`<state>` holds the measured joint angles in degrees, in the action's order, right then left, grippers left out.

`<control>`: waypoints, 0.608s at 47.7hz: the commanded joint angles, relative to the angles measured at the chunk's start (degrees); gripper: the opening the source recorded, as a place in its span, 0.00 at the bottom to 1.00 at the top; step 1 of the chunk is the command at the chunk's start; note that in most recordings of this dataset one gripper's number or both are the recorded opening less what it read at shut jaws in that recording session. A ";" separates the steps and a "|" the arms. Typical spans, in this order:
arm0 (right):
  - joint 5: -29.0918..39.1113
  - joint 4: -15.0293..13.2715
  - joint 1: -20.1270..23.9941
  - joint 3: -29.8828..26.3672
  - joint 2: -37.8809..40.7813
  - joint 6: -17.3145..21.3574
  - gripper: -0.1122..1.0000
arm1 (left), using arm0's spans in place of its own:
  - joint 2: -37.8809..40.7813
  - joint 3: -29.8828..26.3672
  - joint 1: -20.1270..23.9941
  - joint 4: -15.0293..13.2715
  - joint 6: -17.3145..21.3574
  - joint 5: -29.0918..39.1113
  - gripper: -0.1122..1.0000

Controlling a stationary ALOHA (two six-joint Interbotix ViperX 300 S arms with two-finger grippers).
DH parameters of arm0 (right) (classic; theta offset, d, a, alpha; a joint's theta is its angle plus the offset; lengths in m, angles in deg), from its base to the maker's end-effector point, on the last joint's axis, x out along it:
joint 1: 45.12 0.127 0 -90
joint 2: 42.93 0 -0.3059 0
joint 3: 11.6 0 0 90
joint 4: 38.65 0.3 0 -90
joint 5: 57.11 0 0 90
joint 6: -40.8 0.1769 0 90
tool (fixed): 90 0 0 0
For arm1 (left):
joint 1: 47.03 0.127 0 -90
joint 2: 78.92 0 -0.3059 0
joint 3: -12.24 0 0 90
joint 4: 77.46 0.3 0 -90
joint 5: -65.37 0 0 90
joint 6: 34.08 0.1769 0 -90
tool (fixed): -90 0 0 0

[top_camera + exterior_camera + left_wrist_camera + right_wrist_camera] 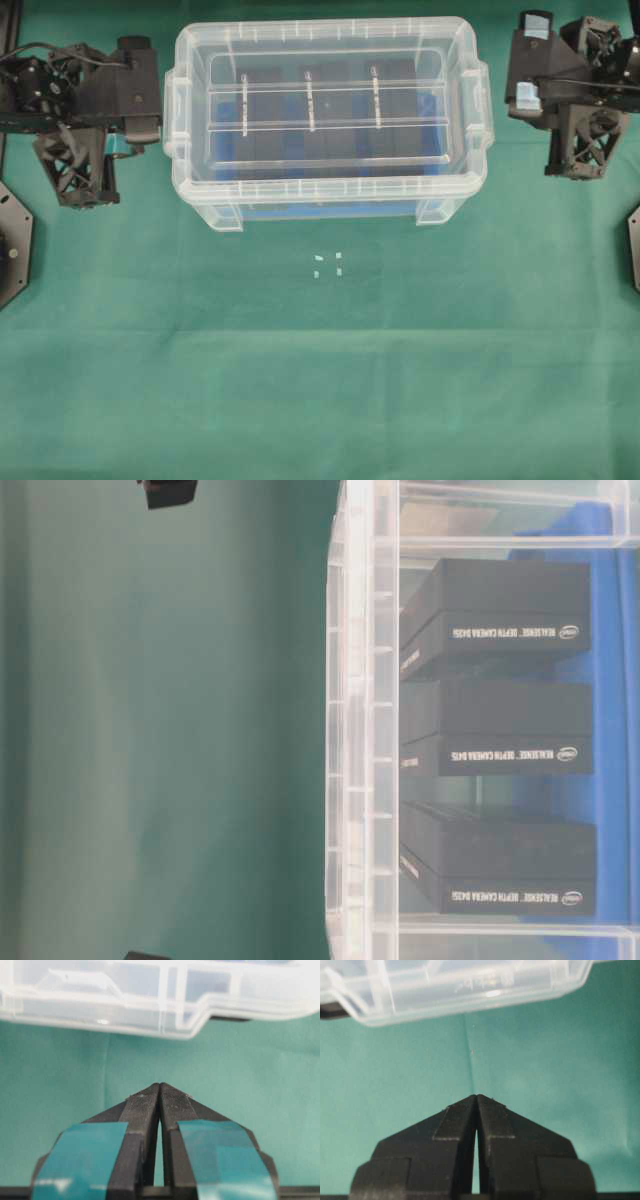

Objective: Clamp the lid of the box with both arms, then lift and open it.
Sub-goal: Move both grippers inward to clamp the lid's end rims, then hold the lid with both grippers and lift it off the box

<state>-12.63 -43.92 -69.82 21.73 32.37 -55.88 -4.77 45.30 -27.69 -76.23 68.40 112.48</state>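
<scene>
Lid [325, 105] seated on box [330, 195], black blocks [495, 740] on blue insert [612, 780] inside, my left tool [159, 1091] clenched, my right tool [476, 1101] clenched, both apart from box.

The overhead view looks straight down on the green tabletop [320, 380], with the box [328, 120] at upper centre. The table-level view sits close and is turned sideways, the box [480, 720] filling its right half. Each wrist view looks past its closed tool, left [159, 1087] and right [476, 1097], toward the box edge along the top of frame.
</scene>
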 commanded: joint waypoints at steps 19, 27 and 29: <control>-4.04 0.00 1.41 -5.54 5.45 -0.97 0.10 | 4.75 -3.78 0.44 0.09 0.18 -3.78 0.11; -5.10 0.00 2.20 -7.12 7.38 -1.32 0.10 | 6.77 -5.63 0.53 0.09 0.26 -4.04 0.11; -5.19 0.00 2.37 -7.38 7.73 -1.32 0.10 | 7.12 -5.98 0.53 0.09 0.26 -3.96 0.11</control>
<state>-16.59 -44.18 -68.24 16.90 39.75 -57.37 1.82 41.79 -27.34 -76.05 68.84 109.14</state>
